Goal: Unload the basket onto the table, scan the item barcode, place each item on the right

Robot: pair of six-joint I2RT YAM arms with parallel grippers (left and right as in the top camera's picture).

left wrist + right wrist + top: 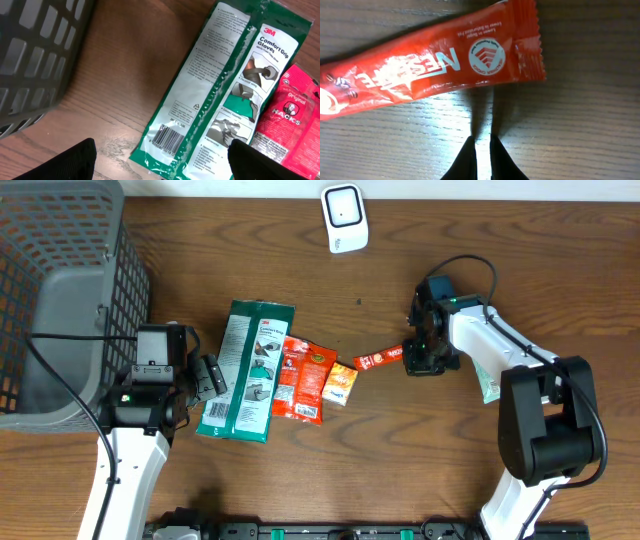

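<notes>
A red Nescafe sachet [380,358] lies flat on the wooden table, just left of my right gripper [420,360]. In the right wrist view the sachet [430,65] lies just beyond my right gripper [482,142], whose black fingertips [468,150] are shut to a thin slit with nothing between them. A white scanner [344,218] stands at the far edge. My left gripper [205,375] hangs open over the near end of a green 3M gloves package [215,95], whose barcode [167,137] faces up between the spread left gripper [161,150] fingers.
A red Hacks bag [300,378] and a small orange packet [340,383] lie between the gloves package [245,370] and the sachet. A grey plastic basket [60,280] fills the left side. A pale packet [489,385] lies under the right arm.
</notes>
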